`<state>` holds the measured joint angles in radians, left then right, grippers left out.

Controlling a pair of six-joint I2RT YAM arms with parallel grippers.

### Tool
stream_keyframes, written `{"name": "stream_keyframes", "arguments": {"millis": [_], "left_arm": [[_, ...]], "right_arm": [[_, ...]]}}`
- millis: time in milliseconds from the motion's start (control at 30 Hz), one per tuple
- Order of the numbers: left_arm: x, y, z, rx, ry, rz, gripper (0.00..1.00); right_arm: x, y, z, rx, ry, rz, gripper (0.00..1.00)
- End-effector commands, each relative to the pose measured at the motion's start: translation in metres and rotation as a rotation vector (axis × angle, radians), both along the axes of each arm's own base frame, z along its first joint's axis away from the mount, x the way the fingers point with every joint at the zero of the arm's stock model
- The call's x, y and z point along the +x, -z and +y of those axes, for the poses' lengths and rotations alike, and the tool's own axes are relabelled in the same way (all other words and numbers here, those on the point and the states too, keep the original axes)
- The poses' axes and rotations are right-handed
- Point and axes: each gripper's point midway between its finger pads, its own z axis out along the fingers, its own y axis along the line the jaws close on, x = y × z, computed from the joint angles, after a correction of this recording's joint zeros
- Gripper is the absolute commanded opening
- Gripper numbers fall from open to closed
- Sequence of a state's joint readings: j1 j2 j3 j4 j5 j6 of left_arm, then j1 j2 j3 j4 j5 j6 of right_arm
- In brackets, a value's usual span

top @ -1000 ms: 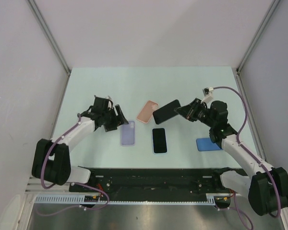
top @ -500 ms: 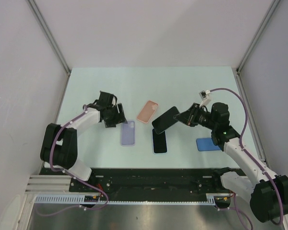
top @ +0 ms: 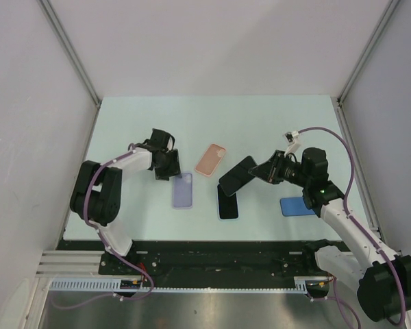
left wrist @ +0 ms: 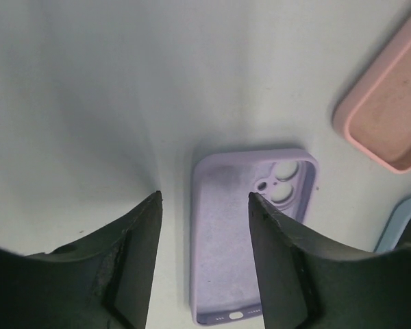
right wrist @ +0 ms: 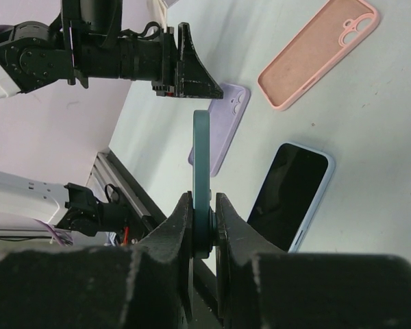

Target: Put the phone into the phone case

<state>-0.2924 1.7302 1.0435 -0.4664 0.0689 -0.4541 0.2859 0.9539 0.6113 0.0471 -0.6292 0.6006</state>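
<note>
My right gripper (top: 262, 170) is shut on a dark phone (top: 236, 176) with a teal edge (right wrist: 201, 157). It holds the phone tilted in the air, over the far end of a second black phone (top: 227, 201). An empty lilac case (top: 183, 190) lies open side up left of that phone. My left gripper (top: 166, 164) is open and empty at the case's far left corner. In the left wrist view the lilac case (left wrist: 236, 233) lies below and between the jaws of my left gripper (left wrist: 204, 199). In the right wrist view my right gripper (right wrist: 203, 200) pinches the phone's edge.
A pink case (top: 211, 159) lies open side up behind the lilac one and also shows in the left wrist view (left wrist: 389, 122). A blue case (top: 296, 206) lies under my right arm. The second phone (right wrist: 288, 195) has a pale blue rim. The black base rail (top: 219, 257) runs along the near edge.
My right gripper has carried the held phone down and nearer, over the second phone. My left gripper has shifted a little right, toward the lilac case's far end, as its arm swung.
</note>
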Motion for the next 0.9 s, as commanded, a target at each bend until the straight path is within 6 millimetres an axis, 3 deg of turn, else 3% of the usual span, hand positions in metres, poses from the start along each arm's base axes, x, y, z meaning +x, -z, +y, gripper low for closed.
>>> {"name": "stream_keyframes", "arguments": {"millis": [0, 67, 267, 500, 633, 733, 833, 867], "left_arm": [[0.004, -0.003, -0.027, -0.045, 0.099, -0.043, 0.52], [-0.003, 0.002, -0.032, -0.053, 0.117, -0.029, 0.4], [-0.026, 0.006, -0.038, -0.055, 0.15, -0.019, 0.18], [-0.053, 0.005, -0.057, -0.063, 0.223, -0.047, 0.08], [-0.061, 0.001, -0.068, -0.096, 0.261, -0.069, 0.07], [-0.056, -0.015, -0.072, -0.122, 0.263, -0.118, 0.12], [-0.05, -0.036, -0.072, -0.127, 0.229, -0.146, 0.39], [-0.049, -0.042, -0.072, -0.13, 0.214, -0.155, 0.54]], "right_arm": [[0.0, -0.036, 0.002, 0.027, -0.029, -0.115, 0.02], [0.0, -0.036, 0.002, 0.024, -0.032, -0.118, 0.02], [0.002, -0.033, 0.001, 0.012, -0.019, -0.114, 0.02], [0.006, -0.023, 0.005, 0.006, -0.027, -0.08, 0.02], [0.002, -0.017, 0.021, -0.004, -0.071, -0.08, 0.02], [0.002, -0.01, 0.032, -0.019, -0.105, -0.089, 0.03], [0.001, -0.001, 0.047, -0.021, -0.159, -0.088, 0.03], [-0.001, 0.001, 0.053, -0.019, -0.182, -0.09, 0.03]]}}
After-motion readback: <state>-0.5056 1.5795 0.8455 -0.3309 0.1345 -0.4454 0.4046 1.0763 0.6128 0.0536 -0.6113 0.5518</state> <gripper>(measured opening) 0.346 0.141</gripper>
